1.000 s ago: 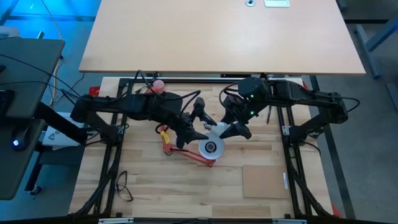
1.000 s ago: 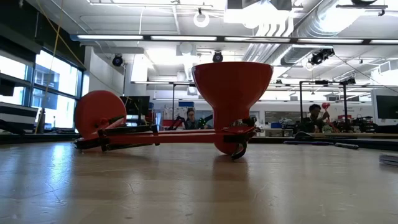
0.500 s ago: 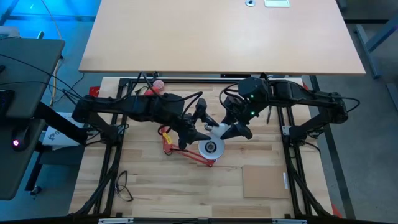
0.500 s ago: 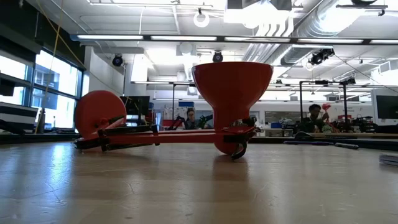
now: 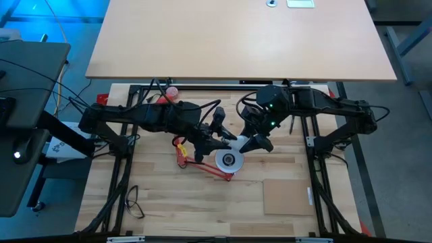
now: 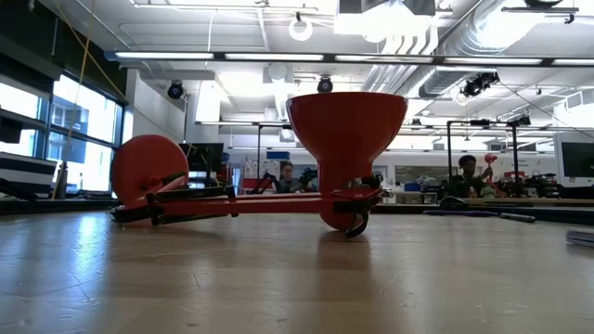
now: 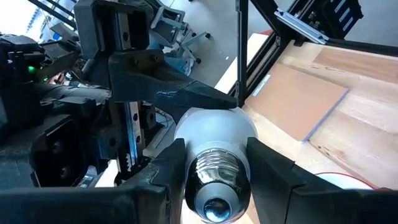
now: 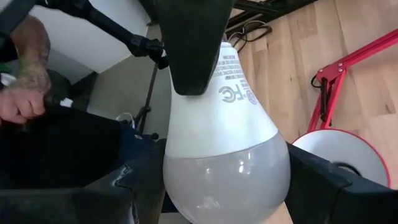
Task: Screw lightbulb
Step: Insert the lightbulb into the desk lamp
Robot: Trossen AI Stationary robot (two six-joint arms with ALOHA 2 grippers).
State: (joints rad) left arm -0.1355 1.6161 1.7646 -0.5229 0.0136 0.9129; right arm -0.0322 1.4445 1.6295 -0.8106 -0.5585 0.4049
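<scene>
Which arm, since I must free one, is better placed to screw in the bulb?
Right, probably. The right gripper holds the bulb by its globe, base pointing away; the left gripper straddles that base end, blocking it from the lamp.

Lightbulb (image 8: 227, 140) between dark jaws, above red lamp (image 8: 348, 149)

From above, the arms hide most of the lightbulb (image 5: 232, 142). The right gripper (image 8: 205, 180) covers part of its glass, and the left gripper covers the bulb's base end. The low view misses it altogether.
</scene>
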